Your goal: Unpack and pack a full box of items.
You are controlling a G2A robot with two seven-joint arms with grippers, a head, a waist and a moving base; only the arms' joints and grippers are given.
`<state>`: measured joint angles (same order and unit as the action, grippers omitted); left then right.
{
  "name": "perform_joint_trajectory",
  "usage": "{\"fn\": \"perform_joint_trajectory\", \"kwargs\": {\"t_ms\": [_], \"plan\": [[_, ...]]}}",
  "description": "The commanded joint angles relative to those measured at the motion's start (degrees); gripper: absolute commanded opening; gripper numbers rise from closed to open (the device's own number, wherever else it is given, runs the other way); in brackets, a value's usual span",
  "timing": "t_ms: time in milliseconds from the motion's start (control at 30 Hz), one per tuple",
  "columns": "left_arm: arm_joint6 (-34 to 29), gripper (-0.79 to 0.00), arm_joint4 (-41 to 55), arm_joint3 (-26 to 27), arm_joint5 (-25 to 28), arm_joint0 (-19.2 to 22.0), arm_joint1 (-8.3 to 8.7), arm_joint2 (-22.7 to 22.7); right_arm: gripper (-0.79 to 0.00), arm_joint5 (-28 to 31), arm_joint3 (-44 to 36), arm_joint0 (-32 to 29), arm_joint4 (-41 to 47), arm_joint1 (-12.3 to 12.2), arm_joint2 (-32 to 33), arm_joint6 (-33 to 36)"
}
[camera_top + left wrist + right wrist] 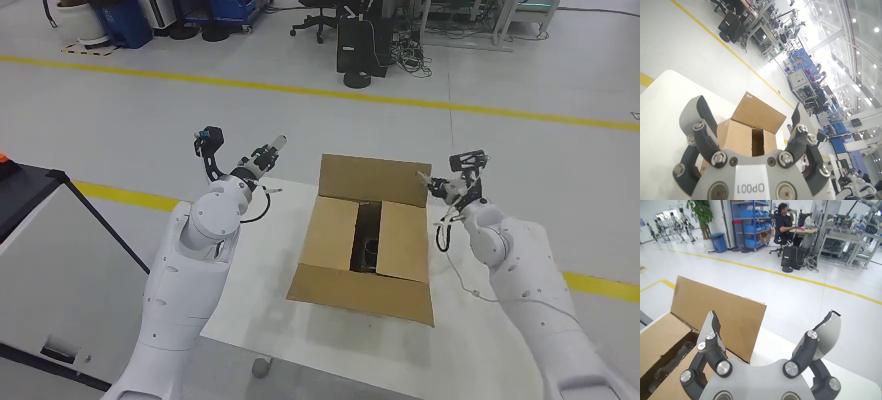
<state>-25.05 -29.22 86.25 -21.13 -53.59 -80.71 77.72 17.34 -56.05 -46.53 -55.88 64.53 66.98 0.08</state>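
Two grippers hang raised on either side of the cardboard box (360, 292), both spread wide with nothing in them. The left gripper (272, 148) sits over the far left corner of the table (262, 285), well apart from the box. The right gripper (432, 183) sits just beside the box's far right corner, near the table's far edge. I judge this flanking stance lets each arm take the side flap nearest to it. The box stands toward the far edge of the table, between the arms. Its far flap (375, 180) stands upright and its near flap is folded outward toward the near edge. The two side flaps lie roughly level over the opening, leaving a dark slot (367, 240) down the middle. I take the box as only half opened and the unpacking as barely begun; the side flaps need folding out before anything can be lifted. Through the slot, in the right wrist view, I make out dark contents (672, 362) with a glossy look, but I cannot name them. In the left wrist view the gripper's pads (706, 113) face each other far apart, with the box between them farther off. As for writing, I see a few small marks near the top corner of the far flap. A white label (750, 187) with a short printed code sits on the left gripper's plate, and I leave it unread.
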Motion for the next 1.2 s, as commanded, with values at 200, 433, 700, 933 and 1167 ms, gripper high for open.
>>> {"fn": "perform_joint_trajectory", "kwargs": {"t_ms": [200,433,700,933,1167], "plan": [[0.0,0.0,0.0,0.0,0.0,0.0,0.0,0.0,0.0,16.4,-14.0,-16.1,1.1,-4.3,14.7,-10.8],[0.0,0.0,0.0,0.0,0.0,0.0,0.0,0.0,0.0,30.0,-20.0,-26.7,3.9,-6.3,24.5,-17.4],[0.0,0.0,0.0,0.0,0.0,0.0,0.0,0.0,0.0,40.7,-22.5,-34.8,3.7,-7.7,32.4,-23.5],[0.0,0.0,0.0,0.0,0.0,0.0,0.0,0.0,0.0,40.7,-22.7,-35.4,3.1,-7.9,32.8,-24.0],[0.0,0.0,0.0,0.0,0.0,0.0,0.0,0.0,0.0,40.7,-22.6,-36.0,4.8,-7.7,31.7,-23.3]]}}
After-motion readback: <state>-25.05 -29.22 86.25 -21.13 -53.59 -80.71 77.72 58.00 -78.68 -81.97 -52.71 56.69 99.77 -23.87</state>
